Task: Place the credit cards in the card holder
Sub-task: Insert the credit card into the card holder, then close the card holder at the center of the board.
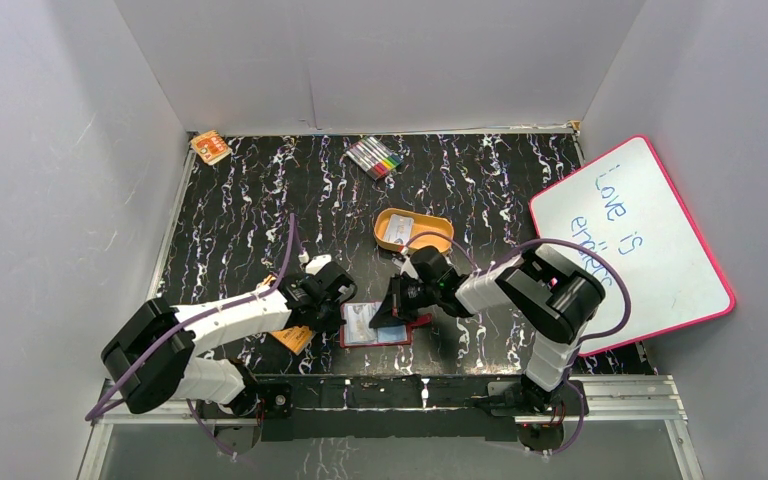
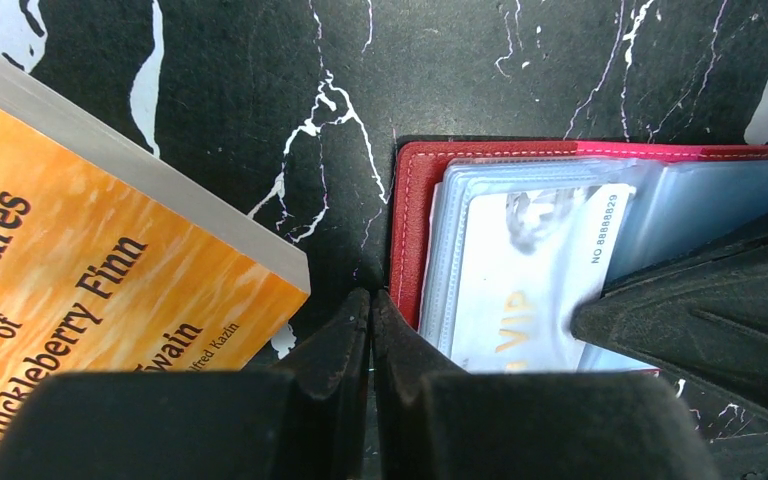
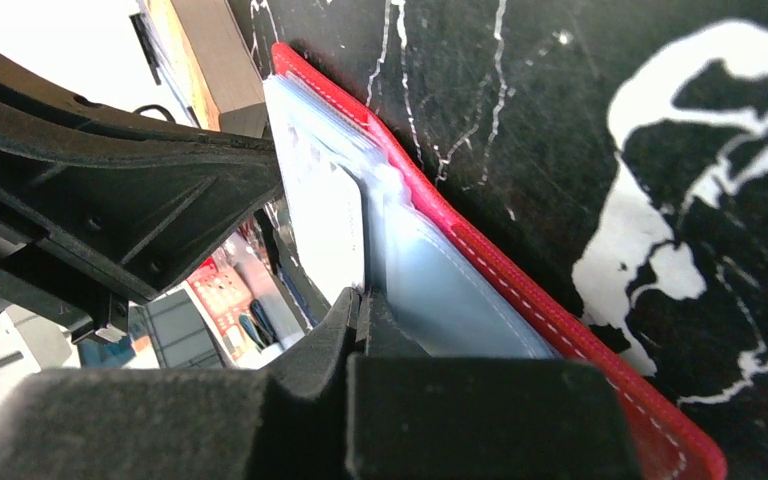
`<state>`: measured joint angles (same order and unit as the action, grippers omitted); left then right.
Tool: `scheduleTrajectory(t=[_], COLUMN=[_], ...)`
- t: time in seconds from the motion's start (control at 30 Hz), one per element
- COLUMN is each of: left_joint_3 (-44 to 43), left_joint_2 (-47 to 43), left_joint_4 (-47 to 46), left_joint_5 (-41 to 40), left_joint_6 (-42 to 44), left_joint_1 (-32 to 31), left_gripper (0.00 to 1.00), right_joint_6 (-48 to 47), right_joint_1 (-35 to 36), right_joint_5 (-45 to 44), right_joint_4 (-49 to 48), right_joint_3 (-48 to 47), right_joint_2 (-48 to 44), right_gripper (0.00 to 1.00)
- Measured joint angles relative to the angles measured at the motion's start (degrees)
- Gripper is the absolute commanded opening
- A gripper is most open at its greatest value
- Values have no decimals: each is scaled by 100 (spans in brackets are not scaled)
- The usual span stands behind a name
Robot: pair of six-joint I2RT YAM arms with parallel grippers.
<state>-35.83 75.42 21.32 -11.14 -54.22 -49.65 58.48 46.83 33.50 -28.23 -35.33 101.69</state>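
Observation:
The red card holder [image 1: 392,337] lies open near the table's front edge, its bluish-clear pockets up [image 2: 415,200] [image 3: 520,270]. A pale credit card [image 2: 530,270] printed "VIP" sits partly inside a pocket. My right gripper [image 1: 380,316] [image 3: 362,298] is shut on nothing, with its tips at that card's edge [image 3: 332,215]. My left gripper [image 1: 341,318] [image 2: 372,298] is shut, with its tips at the holder's left edge. Another pale card [image 1: 397,231] lies in the orange tin.
An orange paperback [image 2: 110,290] [image 1: 293,338] lies just left of the holder, under my left arm. The orange-tan oval tin [image 1: 430,238] sits behind the holder. Coloured markers [image 1: 375,157] and a small orange box [image 1: 210,147] are at the back. A pink-rimmed whiteboard [image 1: 630,240] leans at the right.

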Motion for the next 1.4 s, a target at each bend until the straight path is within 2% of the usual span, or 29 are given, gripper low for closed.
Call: scheduleTrajectory(t=[0.27,0.3,0.53,0.77,1.0,1.13,1.27,1.4], left_joint_3=[76,81,103,109,109,107,-28,-289], left_joint_2=[-72,-79,-118,-133,-232,-531,-890,-1082], left_joint_4=[-76,-79,-114,-116,76,308,518,662], left_joint_5=[13,13,7,2,2,-2,-28,-72], left_joint_6=[-48,-50,-90,-96,-105,-92,-63,-35], left_joint_1=[4,4,4,2,2,2,2,2], left_gripper=[2,2,4,4,9,23,37,40], right_joint_6=[485,501,424,57,-586,-964,-1202,-1241], right_joint_1=[94,105,214,238,240,190,-22,-146], right_joint_5=[-286,-310,-632,-916,-1718,-2538,-2879,-2992], right_joint_4=[-378,-376,85,1263,3143,4260,4776,4846], right_joint_3=[219,219,236,13,-492,-586,-540,-258], right_joint_2=[-20,-33,-457,-1237,-2258,-3244,-3571,-3359], right_gripper=[0,3,40,59,67,72,71,68])
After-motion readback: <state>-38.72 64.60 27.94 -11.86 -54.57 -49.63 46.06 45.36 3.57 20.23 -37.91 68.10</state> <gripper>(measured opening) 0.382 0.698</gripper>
